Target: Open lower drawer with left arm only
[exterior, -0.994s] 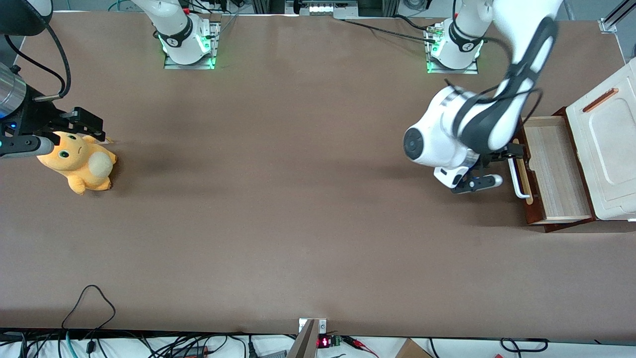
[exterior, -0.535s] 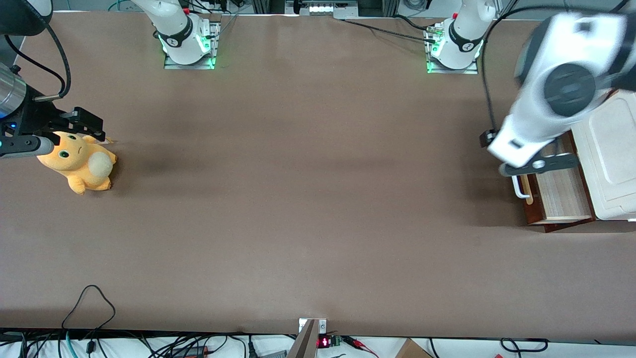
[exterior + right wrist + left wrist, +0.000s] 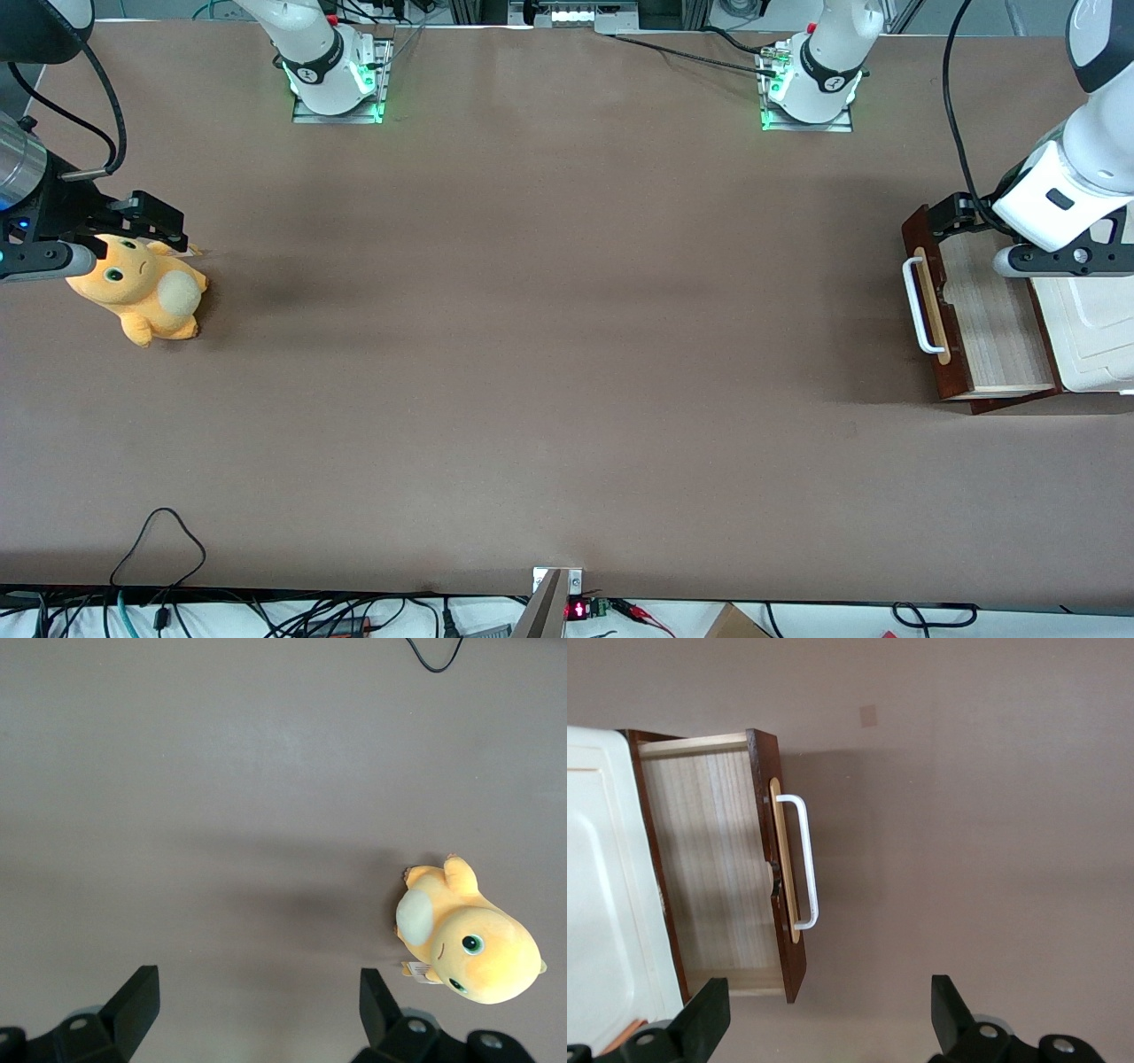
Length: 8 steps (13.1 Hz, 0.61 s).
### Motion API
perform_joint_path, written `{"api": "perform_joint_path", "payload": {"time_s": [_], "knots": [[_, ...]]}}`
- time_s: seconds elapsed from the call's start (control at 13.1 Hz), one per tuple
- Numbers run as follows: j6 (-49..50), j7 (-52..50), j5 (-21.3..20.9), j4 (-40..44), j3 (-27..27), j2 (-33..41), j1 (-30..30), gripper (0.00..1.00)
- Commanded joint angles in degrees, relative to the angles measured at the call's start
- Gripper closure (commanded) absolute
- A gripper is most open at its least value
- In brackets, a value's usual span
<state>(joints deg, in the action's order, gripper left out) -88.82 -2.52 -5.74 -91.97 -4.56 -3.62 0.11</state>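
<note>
Lower drawer (image 3: 983, 310) is standing pulled out from the cabinet (image 3: 1094, 328) at the working arm's end of the counter (image 3: 567, 354). The hand (image 3: 828, 1023) is hovering above it, fingers (image 3: 704, 1019) spread, gripping nothing.

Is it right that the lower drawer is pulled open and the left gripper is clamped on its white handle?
Not quite. The lower drawer is open, but the left wrist view shows the gripper open and clear of the white handle, holding nothing.
</note>
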Motion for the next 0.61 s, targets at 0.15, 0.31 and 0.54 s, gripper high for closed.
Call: {"api": "perform_joint_path", "payload": {"time_s": [0.15, 0.31, 0.54], "knots": [[-2.1, 4.6, 2.0, -3.6, 0.8, 3.4, 0.9, 0.00], [-2.0, 4.6, 3.3, -3.4, 0.9, 3.4, 1.0, 0.00], [-2.1, 4.4, 4.0, -2.9, 1.0, 3.4, 1.0, 0.00]]}}
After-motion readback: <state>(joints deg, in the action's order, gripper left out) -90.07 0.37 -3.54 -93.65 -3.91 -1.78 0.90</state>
